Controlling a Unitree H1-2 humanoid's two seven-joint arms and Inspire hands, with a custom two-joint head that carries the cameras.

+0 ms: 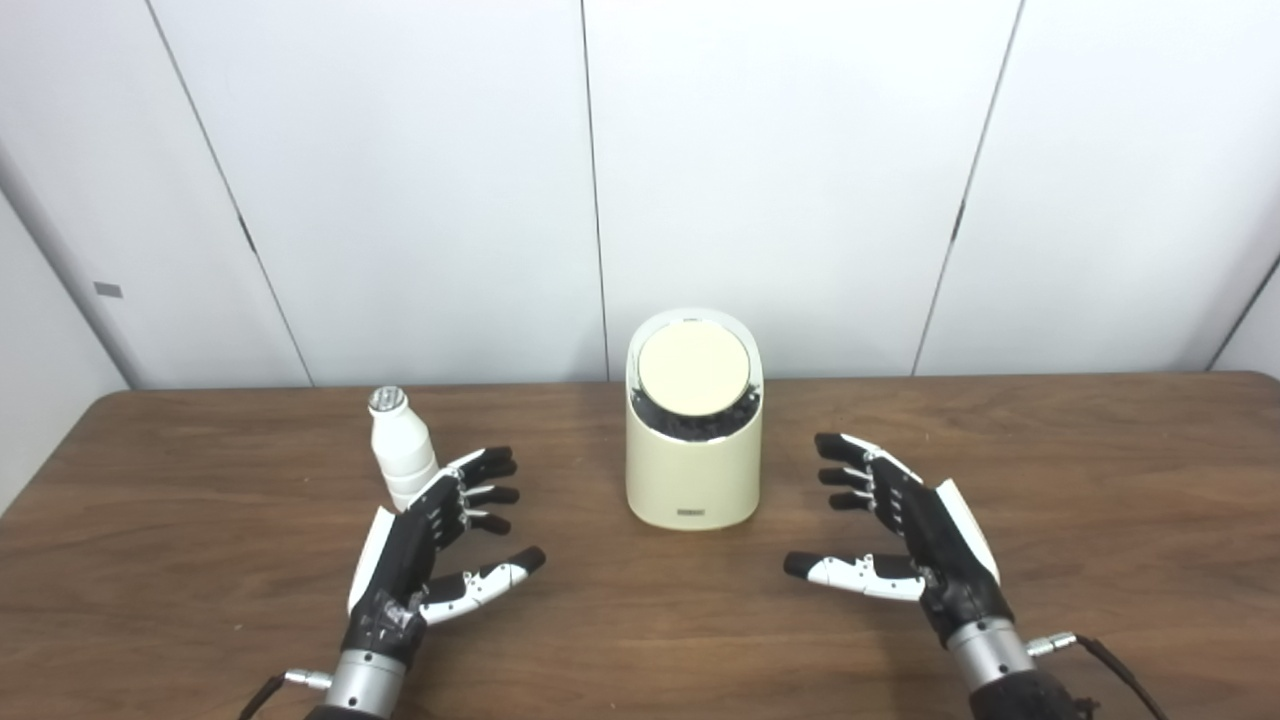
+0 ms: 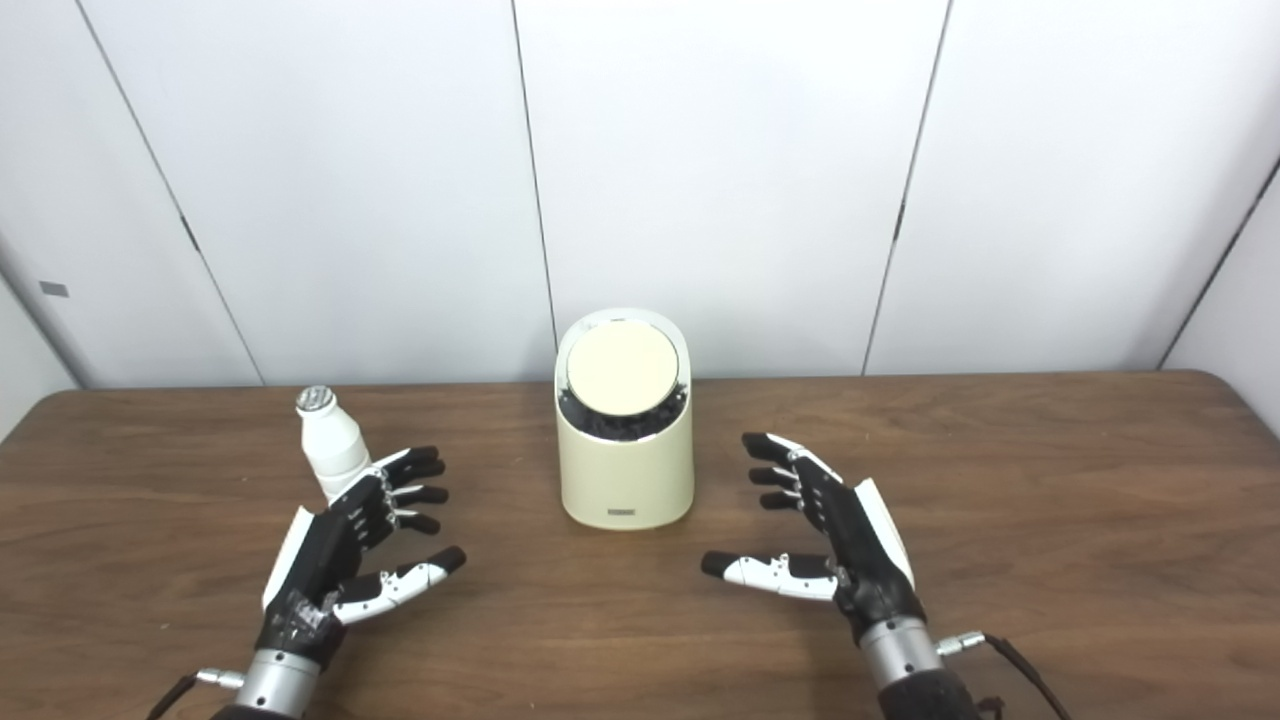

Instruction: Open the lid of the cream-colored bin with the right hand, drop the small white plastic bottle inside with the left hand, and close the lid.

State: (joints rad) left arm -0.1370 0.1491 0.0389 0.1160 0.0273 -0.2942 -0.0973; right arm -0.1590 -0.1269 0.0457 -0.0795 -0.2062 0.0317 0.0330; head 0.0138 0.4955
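Observation:
A cream-colored bin (image 1: 692, 470) stands upright near the middle of the brown table, its round lid (image 1: 693, 367) down and tilted toward me. A small white plastic bottle (image 1: 400, 448) with a silver cap stands upright to the bin's left. My left hand (image 1: 430, 545) hovers open just in front of and right of the bottle, fingers spread, its fingertips hiding the bottle's base. My right hand (image 1: 905, 530) hovers open to the right of the bin, apart from it, thumb pointing left.
The wooden table (image 1: 640, 640) runs across the whole width, with its back edge against white wall panels (image 1: 420, 180). Bare tabletop lies between the two hands and out to the right.

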